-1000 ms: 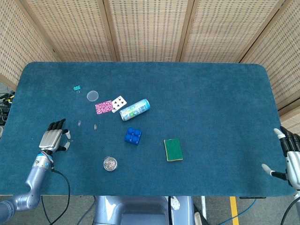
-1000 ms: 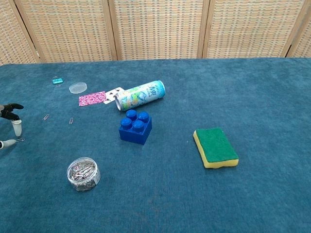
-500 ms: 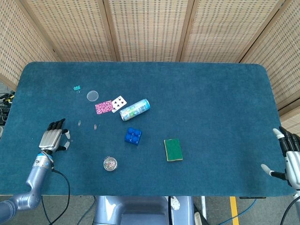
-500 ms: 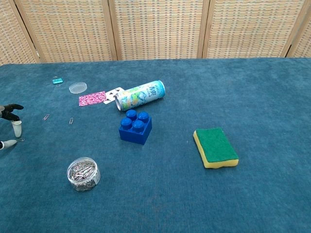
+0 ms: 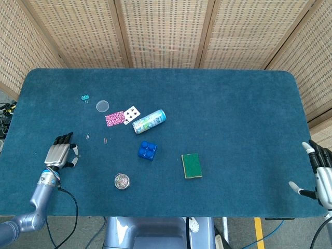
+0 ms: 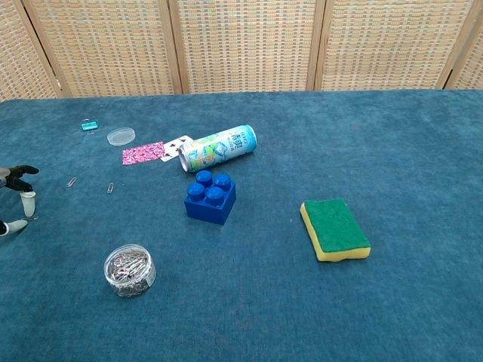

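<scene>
The left hand [image 5: 58,154] rests on the near left part of the table [image 5: 233,114], palm down, fingers curled forward with their tips at the cloth. Whether a paper clip is pinched under them cannot be told; in the chest view a thin sliver shows by the lower fingertip [image 6: 7,227], too small to name. Compared with a second ago, the hand has lowered slightly, so by the look of it the picking at the cloth there is still in progress. The right hand [image 5: 321,174] sits at the near right edge, fingers spread, holding nothing and unmoved.

Nearest the robot stands a round clear tub of paper clips [image 6: 130,269]. Beyond it, two loose paper clips [image 6: 110,187] lie just past the left hand. Mid-table sit a blue toy brick [image 6: 210,197] and a green and yellow sponge [image 6: 334,228]. Farther off lie a drink can [image 6: 218,148] on its side, two playing cards [image 6: 143,153], a clear lid [image 6: 121,136] and a small teal clip [image 6: 90,125].
</scene>
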`<state>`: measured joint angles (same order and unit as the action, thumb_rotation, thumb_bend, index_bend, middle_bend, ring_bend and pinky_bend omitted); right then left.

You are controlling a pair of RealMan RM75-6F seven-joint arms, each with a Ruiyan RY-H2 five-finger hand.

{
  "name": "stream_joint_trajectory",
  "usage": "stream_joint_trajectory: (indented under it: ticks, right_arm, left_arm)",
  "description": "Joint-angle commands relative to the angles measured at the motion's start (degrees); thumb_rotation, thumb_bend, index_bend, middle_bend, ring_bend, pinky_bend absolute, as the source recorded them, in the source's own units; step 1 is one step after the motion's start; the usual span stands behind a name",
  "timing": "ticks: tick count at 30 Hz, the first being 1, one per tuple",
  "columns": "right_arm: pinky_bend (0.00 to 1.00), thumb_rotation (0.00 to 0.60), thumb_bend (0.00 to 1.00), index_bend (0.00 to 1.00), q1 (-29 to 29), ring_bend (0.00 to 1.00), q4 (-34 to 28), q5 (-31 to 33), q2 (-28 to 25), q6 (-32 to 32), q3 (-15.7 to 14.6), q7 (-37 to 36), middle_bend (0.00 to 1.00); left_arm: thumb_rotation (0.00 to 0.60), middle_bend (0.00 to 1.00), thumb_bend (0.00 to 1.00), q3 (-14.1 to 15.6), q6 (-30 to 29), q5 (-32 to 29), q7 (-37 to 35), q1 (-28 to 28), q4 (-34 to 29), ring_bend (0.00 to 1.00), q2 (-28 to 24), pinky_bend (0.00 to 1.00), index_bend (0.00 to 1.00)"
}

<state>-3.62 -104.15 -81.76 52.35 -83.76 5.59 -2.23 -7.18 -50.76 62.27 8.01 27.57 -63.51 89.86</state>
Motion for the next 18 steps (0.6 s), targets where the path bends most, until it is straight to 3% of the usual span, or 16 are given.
stream_joint_trajectory:
  ticks: [1,18]
  right_arm:
    - [0.0,0.6,0.0,0.0,0.0,0.0,0.0,0.0,0.0,0.0,0.0,0.0,0.0]
    - [0.0,0.6,0.0,0.0,0.0,0.0,0.0,0.0,-0.1,0.0,0.0,-0.1,0.0]
  left_arm:
    - [0.6,0.0,0.4,0.0,0.0,0.1,0.0,0.0,0.1,0.0,0.1,0.0,0.53]
    - [0.6,0.0,0.44,-0.1,-0.2,-0.3,1.2,0.1,-0.2,0.0,0.2,0.0,0.59]
